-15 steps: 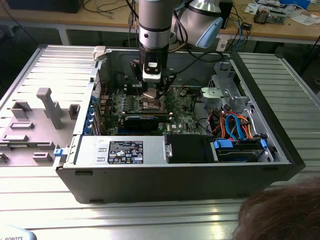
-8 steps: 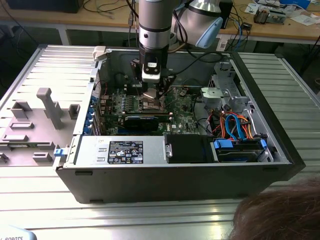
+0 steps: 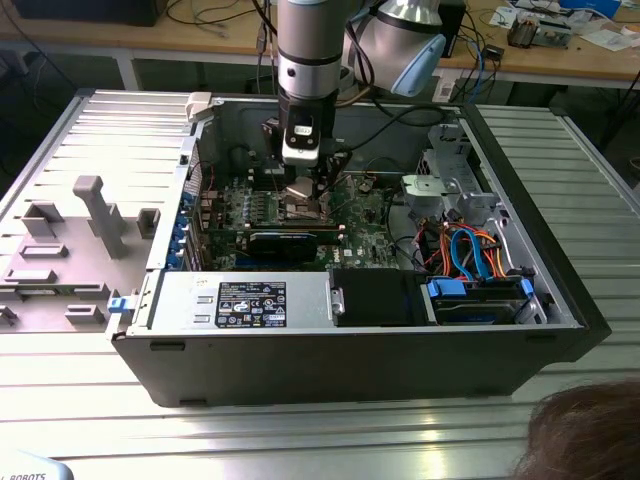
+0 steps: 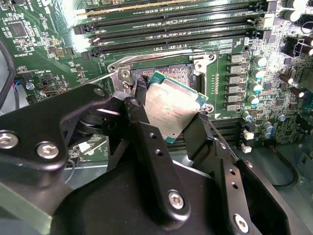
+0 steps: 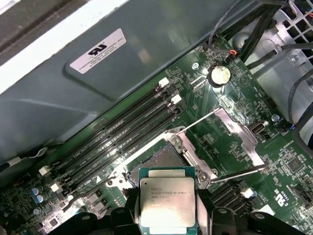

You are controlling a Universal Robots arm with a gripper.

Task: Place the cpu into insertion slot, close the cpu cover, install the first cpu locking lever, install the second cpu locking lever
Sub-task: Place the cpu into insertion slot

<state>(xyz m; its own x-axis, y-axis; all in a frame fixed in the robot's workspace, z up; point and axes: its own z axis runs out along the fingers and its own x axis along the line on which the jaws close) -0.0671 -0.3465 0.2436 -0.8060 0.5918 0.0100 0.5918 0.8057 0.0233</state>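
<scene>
My gripper (image 4: pixel 168 112) is shut on the cpu (image 4: pixel 171 105), a small square chip with a dull silver top and a green edge, pinched between two black fingers (image 4: pixel 139 98). The chip hangs tilted just above the insertion slot (image 4: pixel 183 76), a dark square socket with a silvery rim on the green motherboard. In the first wrist view the cpu (image 5: pixel 167 200) sits beside the open insertion slot (image 5: pixel 161 159), and the cpu cover (image 5: pixel 237 129) stands swung away, with thin wire levers (image 5: pixel 195 122) raised. In the exterior view my gripper (image 3: pixel 303 192) reaches down inside the computer case.
Long black memory slots (image 5: pixel 122 127) run beside the socket. A black card (image 3: pixel 290 242) crosses the board in front, with the grey power supply (image 3: pixel 240 300) and drive cables (image 3: pixel 470 250) nearby. Case walls (image 3: pixel 350 360) enclose everything. A person's head (image 3: pixel 590 430) shows at the lower right.
</scene>
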